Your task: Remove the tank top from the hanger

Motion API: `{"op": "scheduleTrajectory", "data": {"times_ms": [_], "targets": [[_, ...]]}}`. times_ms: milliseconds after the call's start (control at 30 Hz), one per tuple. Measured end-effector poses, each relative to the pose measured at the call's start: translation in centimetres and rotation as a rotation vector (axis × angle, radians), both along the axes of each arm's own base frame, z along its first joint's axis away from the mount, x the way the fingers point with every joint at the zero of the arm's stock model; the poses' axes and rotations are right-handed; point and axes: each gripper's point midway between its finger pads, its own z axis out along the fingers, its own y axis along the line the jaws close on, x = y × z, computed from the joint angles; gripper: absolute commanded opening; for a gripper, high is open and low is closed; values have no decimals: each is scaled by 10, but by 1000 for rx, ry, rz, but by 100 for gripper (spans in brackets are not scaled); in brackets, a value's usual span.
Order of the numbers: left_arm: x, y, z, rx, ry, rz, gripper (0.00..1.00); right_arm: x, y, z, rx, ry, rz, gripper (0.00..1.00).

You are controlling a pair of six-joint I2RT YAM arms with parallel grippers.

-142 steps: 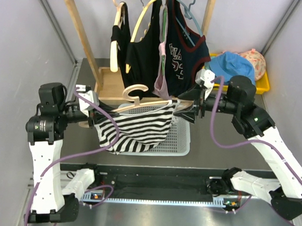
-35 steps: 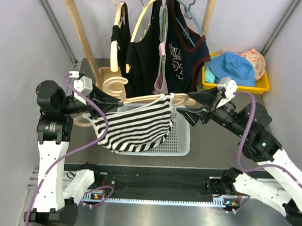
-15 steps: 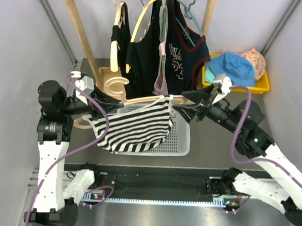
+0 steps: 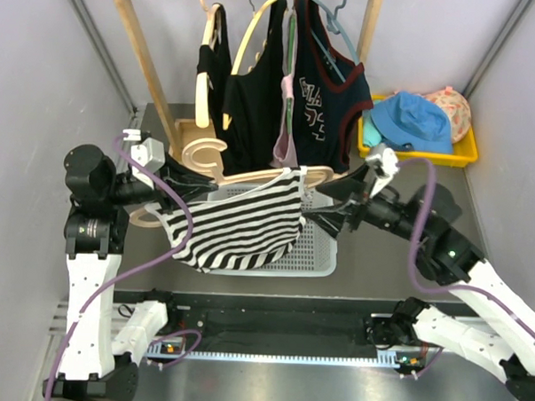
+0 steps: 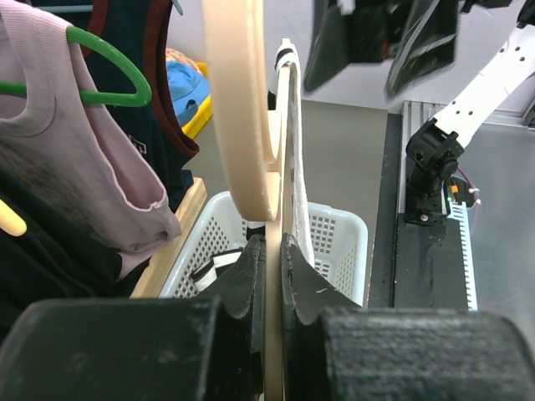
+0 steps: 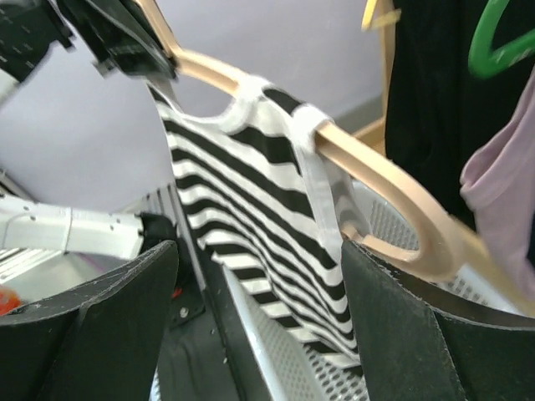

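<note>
Now the left arm reaches in from the left edge of the table with its elbow bent. The left gripper (image 4: 168, 172) pinches the wooden hanger (image 4: 251, 177) tight, near its hook. The striped tank top (image 4: 240, 226) hangs on the hanger, over the white basket (image 4: 323, 261) in the middle of the table. The right arm stretches in from the right edge. The right gripper (image 4: 327, 212) has its fingers wide apart, just beside the hanger's right end.
</note>
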Motion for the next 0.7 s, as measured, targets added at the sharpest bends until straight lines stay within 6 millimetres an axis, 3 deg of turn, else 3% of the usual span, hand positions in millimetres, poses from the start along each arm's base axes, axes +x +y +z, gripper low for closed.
{"op": "scheduleTrajectory", "data": {"times_ms": [167,333,700], "targets": [[-1,0,1,0,-5,0,0,11,20,-28,-55,86,37,77],[-3,0,2,1,-11,0,0,16,27,-23,-31,75,47,63],[-5,0,3,3,-26,0,0,26,42,-26,-28,84,72,48]]}}
